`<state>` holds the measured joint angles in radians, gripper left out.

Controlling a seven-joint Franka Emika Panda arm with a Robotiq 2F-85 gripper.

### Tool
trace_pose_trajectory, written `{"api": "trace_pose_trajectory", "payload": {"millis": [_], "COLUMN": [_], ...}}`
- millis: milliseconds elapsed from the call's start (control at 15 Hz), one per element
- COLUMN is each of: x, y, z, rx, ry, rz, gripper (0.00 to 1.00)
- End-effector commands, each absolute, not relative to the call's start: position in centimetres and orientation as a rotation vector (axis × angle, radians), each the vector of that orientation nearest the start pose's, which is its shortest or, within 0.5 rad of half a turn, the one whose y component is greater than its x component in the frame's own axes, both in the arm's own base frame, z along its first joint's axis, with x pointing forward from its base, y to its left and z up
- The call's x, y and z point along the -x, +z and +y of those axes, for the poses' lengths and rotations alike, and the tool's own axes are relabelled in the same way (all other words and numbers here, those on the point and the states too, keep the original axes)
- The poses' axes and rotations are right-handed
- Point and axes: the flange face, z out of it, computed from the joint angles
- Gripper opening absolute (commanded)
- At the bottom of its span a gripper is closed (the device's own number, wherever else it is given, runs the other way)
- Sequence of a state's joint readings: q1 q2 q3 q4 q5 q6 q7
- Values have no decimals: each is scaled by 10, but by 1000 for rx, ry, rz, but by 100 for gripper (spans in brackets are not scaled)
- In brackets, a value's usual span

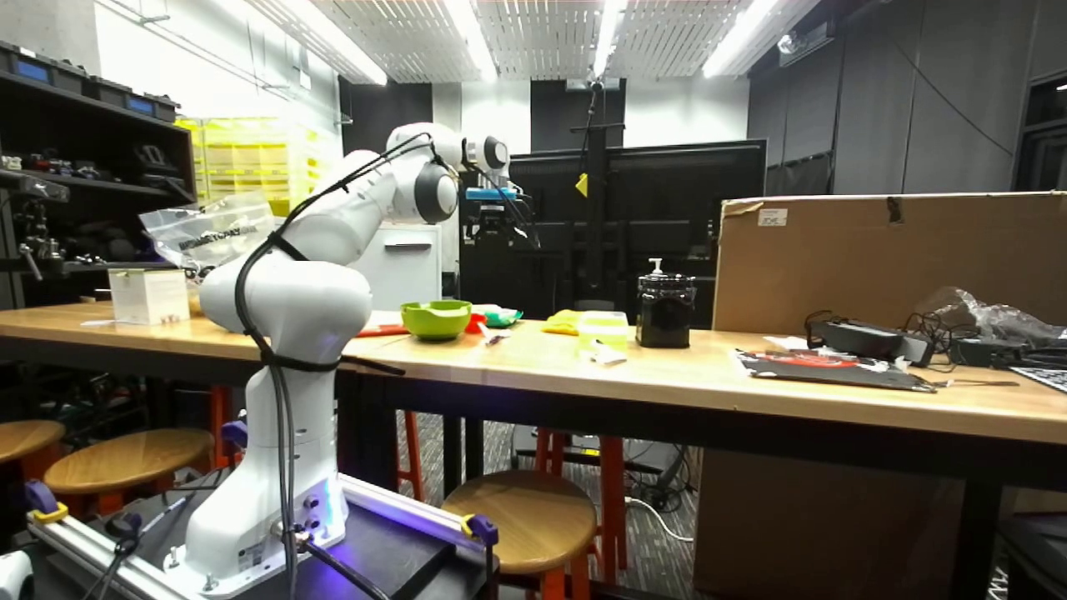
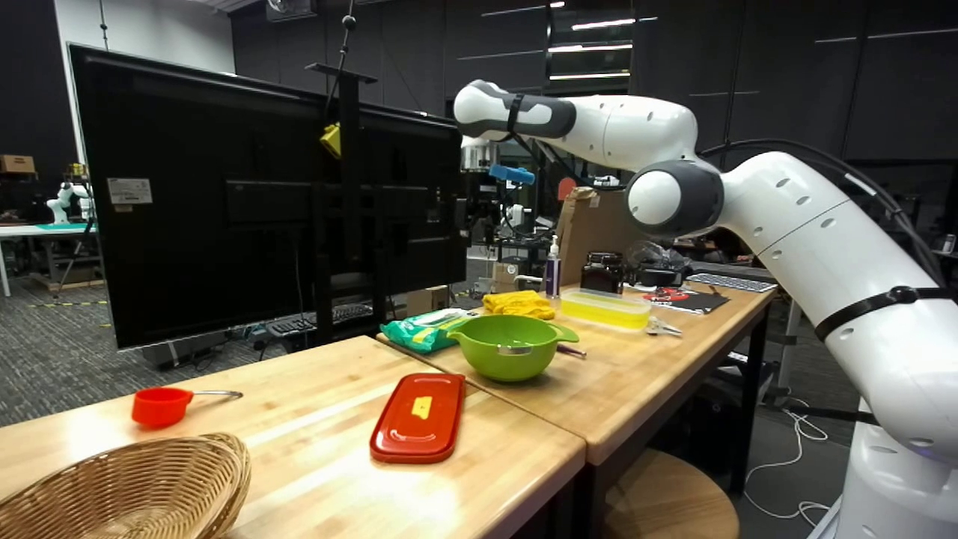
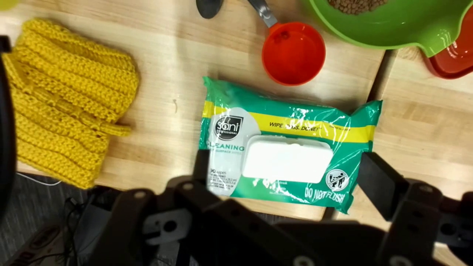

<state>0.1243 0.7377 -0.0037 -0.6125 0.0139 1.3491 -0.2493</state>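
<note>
One green packet of cleaning wipes point(image 3: 288, 146) lies flat, its white lid point(image 3: 288, 162) facing up, near the edge of the wooden tabletops point(image 3: 166, 59) and across the seam point(image 3: 379, 75) between them. The gripper point(image 3: 285, 166) hangs well above it, jaws spread wide and holding nothing — in the wrist view its fingertips point(image 3: 375, 177) show on either side of the packet. Just beside the packet sits a red measuring cup point(image 3: 293, 53) with a metal handle point(image 3: 264, 13), and near that a green bowl point(image 3: 399, 29) with small brown pieces point(image 3: 355, 5) in it. A yellow knitted cloth point(image 3: 74, 103) lies a little apart from the wipes, a flat red rectangular item point(image 2: 419, 430) beside the bowl. Farther along, in an exterior view, come a translucent yellow container point(image 2: 602, 313), a slim pump bottle point(image 2: 552, 275) and a dark jar point(image 2: 602, 272). That same view has a wicker basket point(image 2: 168, 471) on the nearer tabletop, a second red cup point(image 2: 161, 408) near it — and a large black screen point(image 2: 172, 224) standing behind the tabletops.
</note>
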Motion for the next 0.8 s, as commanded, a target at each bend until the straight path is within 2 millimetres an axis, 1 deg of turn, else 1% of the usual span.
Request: {"api": "trace_pose_trajectory", "payload": {"millis": [0,133,400,533,733], "x": [-712,-712,-710,-708,-703], "y": [568,567,574,576,582], "z": [92,95,91,86,72], "rx": [3076,3075,3113,3131,3151], "ry": [2,3,-15,-17,-18], "rz": [-584,-587,-504,-431,-337], "gripper": [100,100,100,100,100]}}
